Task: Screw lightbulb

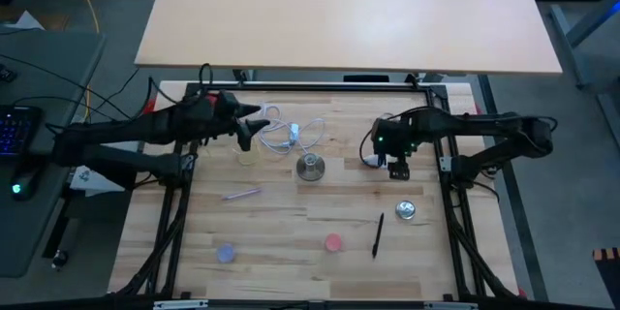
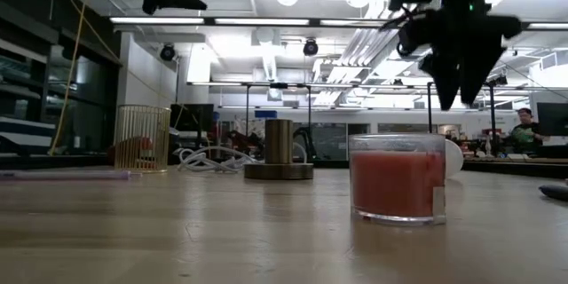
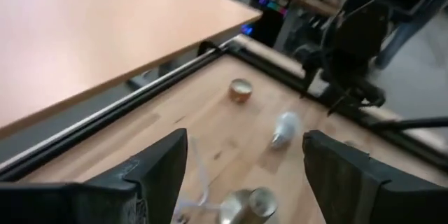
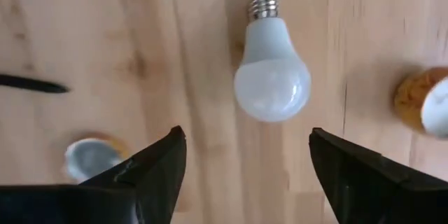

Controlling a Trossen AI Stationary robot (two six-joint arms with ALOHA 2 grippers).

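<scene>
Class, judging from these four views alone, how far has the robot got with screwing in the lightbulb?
Done: nothing yet. The lightbulb lies on its side on the table, and the socket stand stands empty.
In hand: the right gripper hangs open directly above the bulb, ready to pick it up. The left gripper waits open near the stand.
Left: grasping the bulb, carrying it to the stand and screwing it in.

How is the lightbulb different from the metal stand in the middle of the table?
The lightbulb is white and round; the metal stand is brassy grey with a flat base. The lightbulb lies on its side; the metal stand sits upright. The open right hand hovers over the lightbulb, not the metal stand. Both rest on the wooden table, unheld.
</scene>
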